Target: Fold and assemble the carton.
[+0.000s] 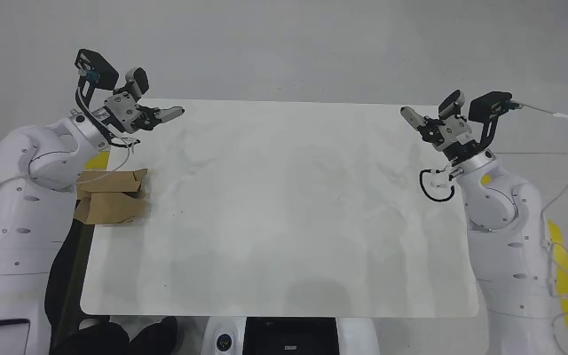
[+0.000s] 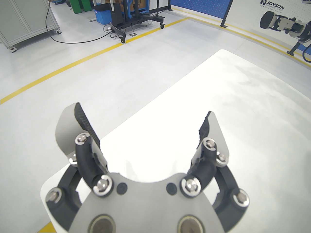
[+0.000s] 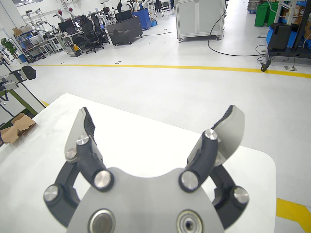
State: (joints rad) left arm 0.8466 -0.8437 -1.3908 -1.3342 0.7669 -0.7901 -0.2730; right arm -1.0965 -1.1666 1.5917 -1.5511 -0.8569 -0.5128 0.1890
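White desk (image 1: 293, 222), workshop beyond: left gripper (image 1: 170, 114) and right gripper (image 1: 408, 114) hang, jaws apart, at far corners; cardboard carton (image 1: 111, 197) at left edge likely needs centring first.

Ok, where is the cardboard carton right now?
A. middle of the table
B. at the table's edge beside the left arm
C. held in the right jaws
B: the carton lies at the table edge beside the left arm; the right gripper has open, empty jaws.
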